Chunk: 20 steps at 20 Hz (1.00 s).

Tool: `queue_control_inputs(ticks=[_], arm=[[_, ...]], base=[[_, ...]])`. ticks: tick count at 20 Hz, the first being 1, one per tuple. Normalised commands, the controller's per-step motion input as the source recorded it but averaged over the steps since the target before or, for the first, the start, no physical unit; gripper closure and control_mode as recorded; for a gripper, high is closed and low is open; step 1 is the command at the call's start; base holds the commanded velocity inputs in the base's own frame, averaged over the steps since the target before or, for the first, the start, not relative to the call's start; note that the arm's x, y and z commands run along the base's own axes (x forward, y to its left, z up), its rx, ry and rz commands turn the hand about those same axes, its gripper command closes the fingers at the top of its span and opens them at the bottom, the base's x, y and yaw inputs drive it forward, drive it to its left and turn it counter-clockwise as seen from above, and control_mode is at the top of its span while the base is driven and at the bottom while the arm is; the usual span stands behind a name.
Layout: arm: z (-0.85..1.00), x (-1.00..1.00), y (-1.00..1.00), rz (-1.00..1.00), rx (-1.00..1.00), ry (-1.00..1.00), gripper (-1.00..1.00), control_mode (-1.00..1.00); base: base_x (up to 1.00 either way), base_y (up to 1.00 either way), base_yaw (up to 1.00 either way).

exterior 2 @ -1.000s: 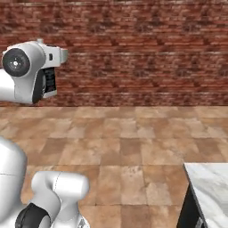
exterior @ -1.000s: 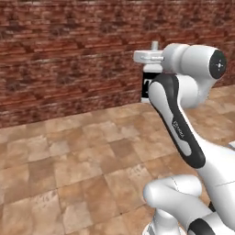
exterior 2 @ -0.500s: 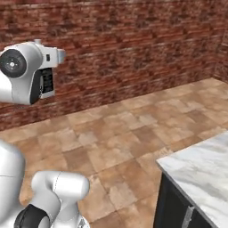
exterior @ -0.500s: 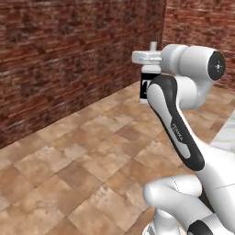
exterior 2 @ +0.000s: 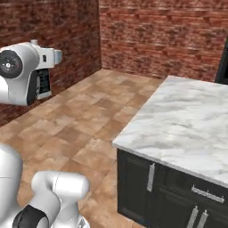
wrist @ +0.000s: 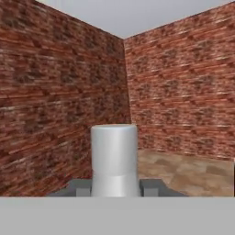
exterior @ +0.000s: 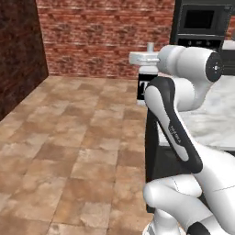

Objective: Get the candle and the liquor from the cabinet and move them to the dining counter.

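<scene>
One item in transit: gripper [wrist: 114, 186] clamped on liquor [exterior: 146, 85]; next, set it on dining counter [exterior 2: 187, 120], right.

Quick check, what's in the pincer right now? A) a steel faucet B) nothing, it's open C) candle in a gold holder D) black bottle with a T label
D: the pincer is shut on the bottle, whose black body and white T label show beside the arm, and whose pale stopper rises between the fingers in the hand view.
</scene>
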Motion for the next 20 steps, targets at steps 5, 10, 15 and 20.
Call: queue_control_inputs(ticks=[5,10,15,20], arm=[[0.00,0.00,0.00,0.00,0.00,0.00,1.00,1.00],[0.00,0.00,0.00,0.00,0.00,0.00,1.00,1.00],[0.00,0.00,0.00,0.00,0.00,0.00,1.00,1.00],[0.00,0.00,0.00,0.00,0.00,0.00,1.00,1.00]], base=[[0.00,0.00,-1.00],[0.00,0.00,-1.00],[0.00,0.00,-1.00],[0.00,0.00,-1.00]])
